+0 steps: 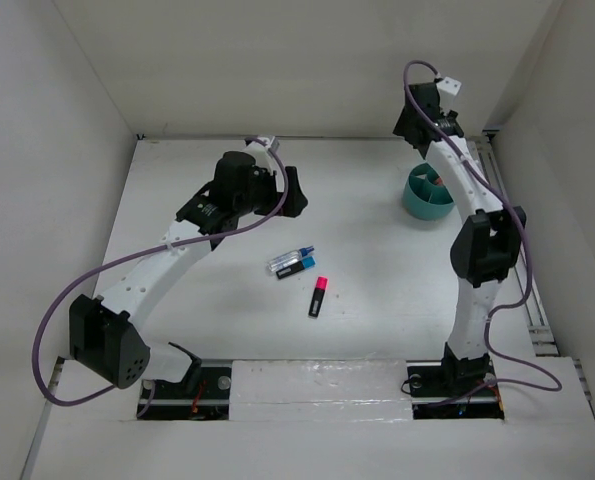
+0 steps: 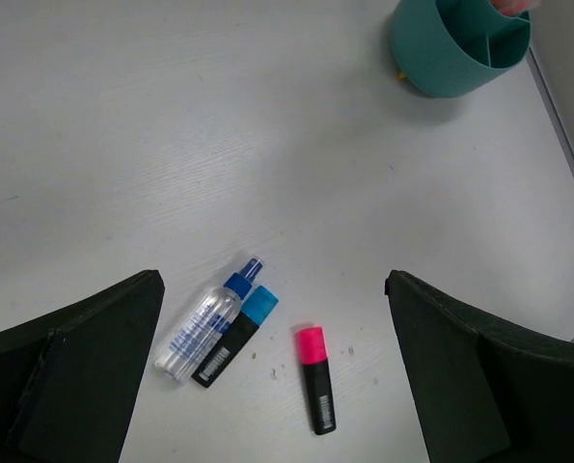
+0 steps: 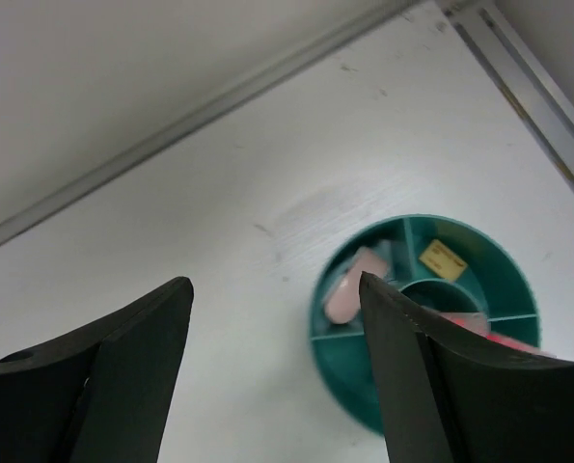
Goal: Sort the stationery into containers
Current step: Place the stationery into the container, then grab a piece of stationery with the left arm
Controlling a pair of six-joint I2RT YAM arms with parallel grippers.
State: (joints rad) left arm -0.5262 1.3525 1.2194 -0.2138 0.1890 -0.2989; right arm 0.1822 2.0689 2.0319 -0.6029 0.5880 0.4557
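Divided teal cup (image 1: 422,208) at the overhead frame's upper right.
Its compartments hold a tan block (image 3: 442,259) and blurred pink pieces (image 3: 349,294). A clear blue-capped tube (image 2: 202,321), blue-capped highlighter (image 2: 234,337) and pink-capped highlighter (image 2: 314,380) lie mid-worktop. Left hand (image 2: 273,280) and right hand (image 3: 275,285) both gape, empty.

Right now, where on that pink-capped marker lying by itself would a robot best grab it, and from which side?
Probably the black barrel of the pink-capped highlighter, near mid-length, coming straight down with jaws across its narrow width. It lies flat on the table, apart from the blue-capped highlighter, so both long sides look free.
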